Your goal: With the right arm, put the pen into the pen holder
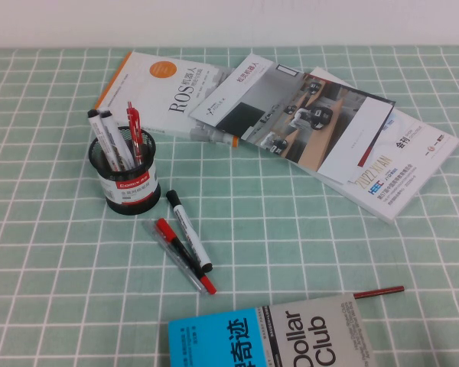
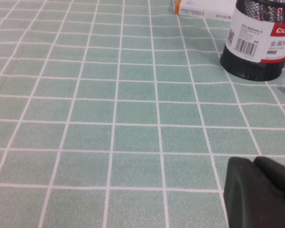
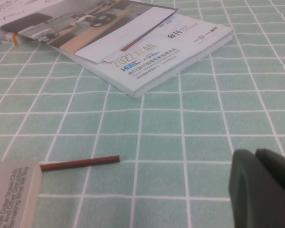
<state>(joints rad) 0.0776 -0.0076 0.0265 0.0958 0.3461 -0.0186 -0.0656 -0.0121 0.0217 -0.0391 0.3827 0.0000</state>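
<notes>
The green checked tabletop (image 1: 306,245) carries scattered books. The pen holder (image 1: 125,174) stands upright, already holding markers. Just beside it lies the pen (image 1: 188,231), white-barrelled, black-capped, resting beside a slim red-capped pen (image 1: 180,254), ungrasped. Left hand (image 2: 261,192) and right hand (image 3: 263,190) sit low, apparently parked; both are closed.

1. Green checked tabletop (image 2: 109,118) fills the view.
2. Pen holder (image 2: 259,45), black mesh with a white-and-red label, stands at two o'clock.
3. Left end effector (image 2: 259,192), dark, shows at five o'clock.
4. A book edge (image 2: 204,7) lies at twelve o'clock.
</notes>
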